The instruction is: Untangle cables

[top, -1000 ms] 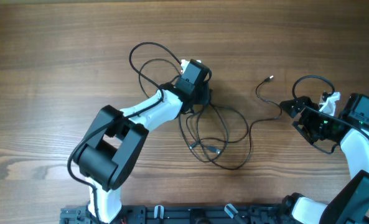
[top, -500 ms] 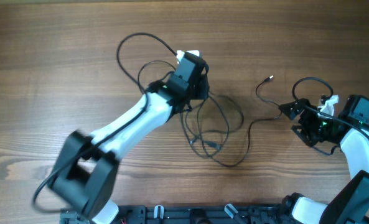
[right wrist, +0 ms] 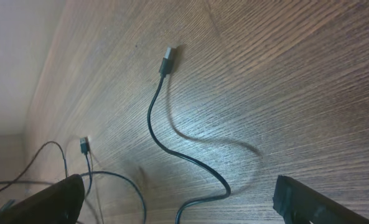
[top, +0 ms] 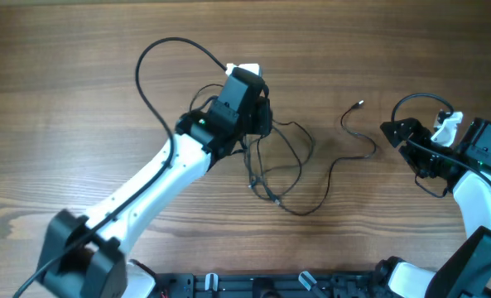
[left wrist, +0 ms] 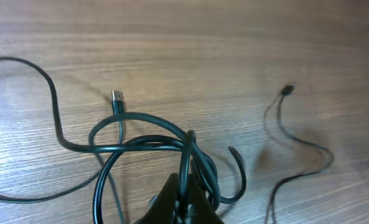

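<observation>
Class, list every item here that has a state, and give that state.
Knotted bundle of thin black cables: tangled, gripped.
Thin black strand with small plug end: lying loose, unheld.
Left gripper: jaws shut on that bundle.
Right gripper: jaws open, empty.

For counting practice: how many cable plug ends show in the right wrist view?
2. The first plug end lies upper middle, on a loose strand; the second plug end sits lower left. More may be hidden.
</observation>
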### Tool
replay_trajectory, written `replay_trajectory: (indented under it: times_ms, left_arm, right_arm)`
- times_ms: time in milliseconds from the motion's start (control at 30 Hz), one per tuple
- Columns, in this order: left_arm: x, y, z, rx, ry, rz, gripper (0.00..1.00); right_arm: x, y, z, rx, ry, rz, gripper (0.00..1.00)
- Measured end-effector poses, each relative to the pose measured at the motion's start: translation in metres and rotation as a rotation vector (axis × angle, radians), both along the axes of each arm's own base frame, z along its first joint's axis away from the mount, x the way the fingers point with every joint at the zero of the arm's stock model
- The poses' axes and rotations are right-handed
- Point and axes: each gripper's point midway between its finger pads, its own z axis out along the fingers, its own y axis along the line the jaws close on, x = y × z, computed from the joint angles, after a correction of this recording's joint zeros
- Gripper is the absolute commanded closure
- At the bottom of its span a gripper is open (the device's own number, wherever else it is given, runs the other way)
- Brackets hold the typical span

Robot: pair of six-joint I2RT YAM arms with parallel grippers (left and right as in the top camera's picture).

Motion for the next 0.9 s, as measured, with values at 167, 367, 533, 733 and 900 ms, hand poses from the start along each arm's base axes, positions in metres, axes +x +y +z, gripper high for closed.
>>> replay_trajectory:
  times_ms: [167, 367, 533, 733, 900]
  left_arm:
    - [-0.009, 0.008, 0.047, -0.056, -0.080, 0.003, 0.96]
    - [-0.012, 0.012, 0.045, -0.045, -0.069, 0.009, 0.96]
    - [-0.012, 0.013, 0.045, -0.046, -0.065, 0.012, 0.96]
    - [-0.013, 0.013, 0.044, -0.047, -0.057, 0.018, 0.96]
    - [-0.016, 0.009, 0.043, -0.072, -0.038, 0.010, 0.96]
  right_arm:
    - [0.000, 0.000, 0.000, 0.000, 0.000, 0.000, 0.00]
    - [0.011, -0.030, -0.003, -0.098, 0.012, -0.142, 0.00]
    - [-0.026, -0.014, -0.027, 0.210, 0.343, -0.439, 0.00]
    - [-0.036, 0.013, -0.022, 0.397, 0.432, -0.445, 0.00]
    - [-0.029, 0.079, 0.016, 0.422, 0.180, 0.077, 0.00]
